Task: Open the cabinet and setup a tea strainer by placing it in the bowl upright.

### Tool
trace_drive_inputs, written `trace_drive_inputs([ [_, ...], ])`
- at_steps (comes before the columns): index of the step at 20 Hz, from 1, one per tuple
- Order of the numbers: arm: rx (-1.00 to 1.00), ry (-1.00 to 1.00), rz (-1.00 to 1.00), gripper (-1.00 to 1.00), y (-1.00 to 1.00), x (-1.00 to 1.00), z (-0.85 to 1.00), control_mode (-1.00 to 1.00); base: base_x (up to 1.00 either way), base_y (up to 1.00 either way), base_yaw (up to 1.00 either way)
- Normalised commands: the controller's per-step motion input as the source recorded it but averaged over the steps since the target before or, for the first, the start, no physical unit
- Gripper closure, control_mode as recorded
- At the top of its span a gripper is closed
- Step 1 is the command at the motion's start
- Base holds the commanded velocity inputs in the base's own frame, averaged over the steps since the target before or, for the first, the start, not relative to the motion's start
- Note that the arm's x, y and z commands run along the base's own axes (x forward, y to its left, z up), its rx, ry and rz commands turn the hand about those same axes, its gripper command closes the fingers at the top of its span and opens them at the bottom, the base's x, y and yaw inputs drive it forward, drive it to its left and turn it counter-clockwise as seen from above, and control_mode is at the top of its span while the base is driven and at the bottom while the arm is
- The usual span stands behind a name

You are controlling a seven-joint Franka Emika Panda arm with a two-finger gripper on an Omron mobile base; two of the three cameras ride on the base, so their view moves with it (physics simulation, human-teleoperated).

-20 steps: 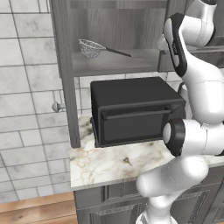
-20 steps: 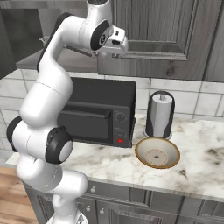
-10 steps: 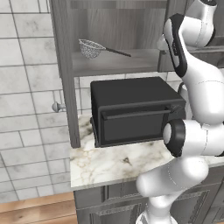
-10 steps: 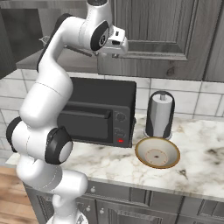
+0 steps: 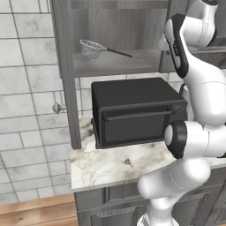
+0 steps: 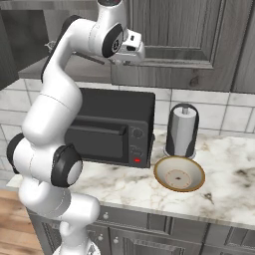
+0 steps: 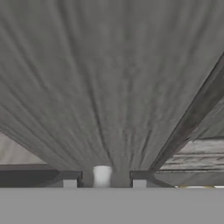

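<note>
White arm segments rise from the base and bend high, carrying the tool up against the right-hand door of the cabinet; in the hand view its two tips stand close on either side of one small pale knob, though whether they actually pinch it cannot be told. One tea strainer lies on the cabinet's open shelf, at about 10 o'clock from the black oven, handle pointing right. One tan bowl sits on the marble tabletop, just beside the oven at its 4 o'clock. One white-topped cylinder stands just behind the bowl. The oven stands under the shelf.
</note>
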Motion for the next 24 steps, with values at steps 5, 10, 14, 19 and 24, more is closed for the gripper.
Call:
trace_drive_inputs([
  [5, 0.00, 0.00, 0.00, 1.00, 0.03, -0.01, 0.00, -1.00, 0.00, 0.00, 0.00],
  [10, 0.06, -0.04, 0.00, 1.00, -0.22, -0.55, 0.00, -1.00, 0.00, 0.00, 0.00],
  [14, 0.12, -0.22, 0.03, 1.00, -0.34, -0.83, 0.00, -1.00, 0.00, 0.00, 0.00],
  [19, 0.10, -0.31, 0.04, 1.00, -0.29, -0.98, 0.00, -1.00, 0.00, 0.00, 0.00],
  [24, 0.05, -0.22, 0.03, 1.00, -0.52, -0.98, 0.20, -1.00, 0.00, 0.00, 0.00],
])
